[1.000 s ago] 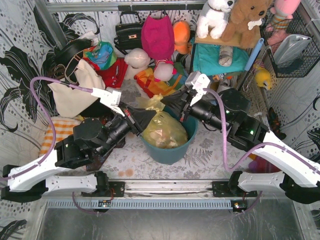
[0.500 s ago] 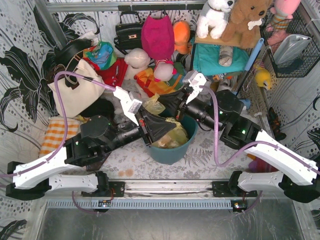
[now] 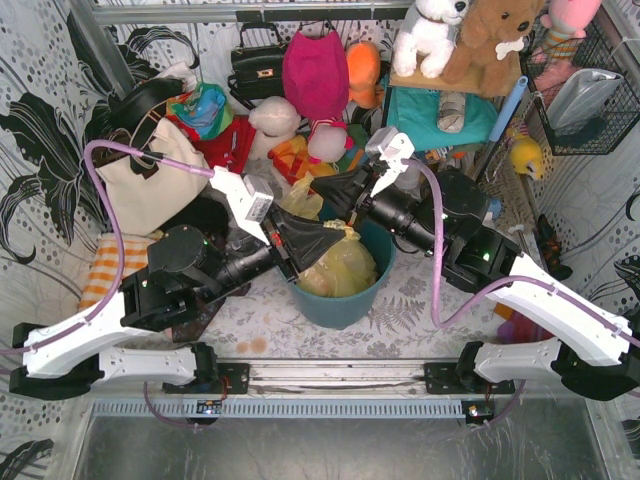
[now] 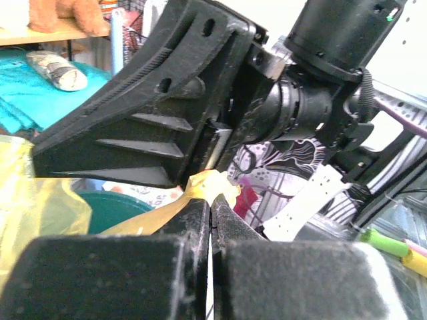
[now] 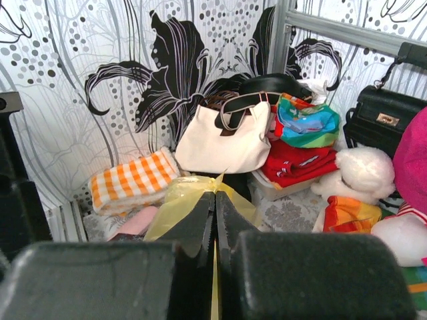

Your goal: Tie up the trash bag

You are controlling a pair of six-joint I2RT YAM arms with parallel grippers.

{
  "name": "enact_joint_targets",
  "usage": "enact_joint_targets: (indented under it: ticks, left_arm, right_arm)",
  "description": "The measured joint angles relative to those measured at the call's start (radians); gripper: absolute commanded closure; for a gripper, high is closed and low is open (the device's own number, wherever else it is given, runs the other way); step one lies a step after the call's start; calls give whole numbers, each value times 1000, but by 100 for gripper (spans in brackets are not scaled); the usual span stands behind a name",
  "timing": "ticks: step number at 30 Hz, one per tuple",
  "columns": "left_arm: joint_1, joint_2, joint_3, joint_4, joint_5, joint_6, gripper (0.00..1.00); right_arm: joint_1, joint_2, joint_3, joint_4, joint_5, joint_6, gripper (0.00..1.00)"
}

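Shifted slightly rightward, left gripper pinches one ear of the thin translucent yellow plastic trash bag; right gripper, crossing just ahead, pinches the other. Bag body sits below both.

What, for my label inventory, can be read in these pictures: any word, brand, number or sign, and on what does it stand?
No text is legible in any view.
On the white camera housing on the left arm: a greyish patch, too small to read.
On the black leather handbag: a gold clasp, no brand legible.
On the thin yellow plastic trash bag: no print shows.
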Motion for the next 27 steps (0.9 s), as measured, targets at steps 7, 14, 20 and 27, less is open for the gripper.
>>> enact_joint_targets:
  ticks: [7, 14, 20, 27]
  left_arm:
    - [0, -41, -13, -41, -71, 17, 26]
    - [0, -98, 84, -113, -181, 53, 23]
    - [0, -115, 189, -192, -233, 122, 14]
    - [0, -34, 196, -338, -239, 253, 1]
  right_arm:
    - [0, -25, -7, -11, -14, 26, 74]
    - [0, -84, -8, -68, 1, 2, 44]
    - [0, -218, -46, -111, -5, -76, 29]
    - [0, -301, -50, -198, -101, -239, 12]
